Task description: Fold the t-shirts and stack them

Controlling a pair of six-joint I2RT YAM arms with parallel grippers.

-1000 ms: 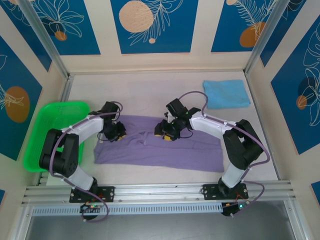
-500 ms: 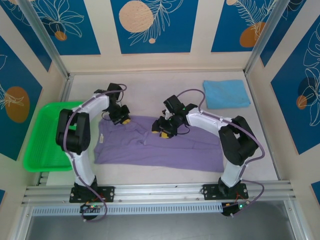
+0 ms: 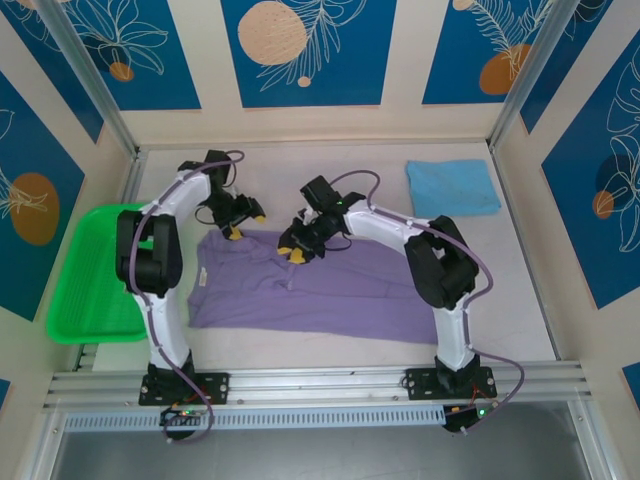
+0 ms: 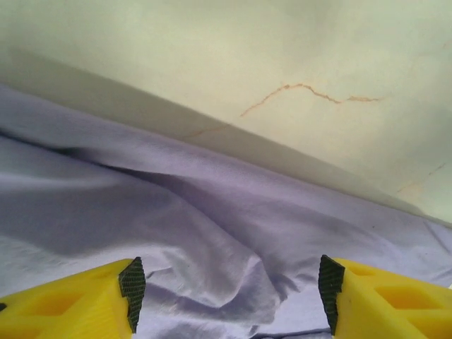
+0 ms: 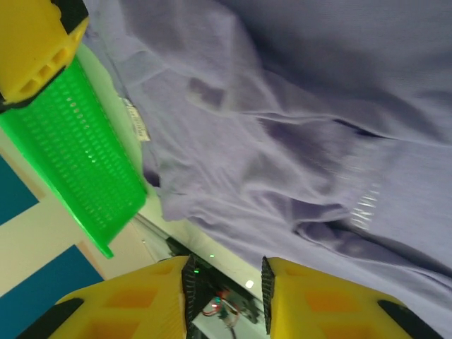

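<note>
Camera above: lavender t-shirt [image 3: 330,290] spread at centre, blue t-shirt [image 3: 453,187] folded far right; left gripper [image 3: 240,215] and right gripper [image 3: 297,245] sit at the lavender one's far edge. Left wrist: jaws wide apart and empty over that edge, so we would drop straight and pinch it. Right wrist: jaws narrowly apart, empty; we would widen first.

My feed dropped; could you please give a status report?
Left gripper open at far edge of purple t-shirt. Right gripper open over it. Blue t-shirt folded, far right. Green tray left, apart.

Pale cream table [image 3: 330,165] enclosed by cream walls bearing blue leaf-patterned panels [image 3: 340,60]; aluminium rail [image 3: 320,385] along near edge; evenly lit.
</note>
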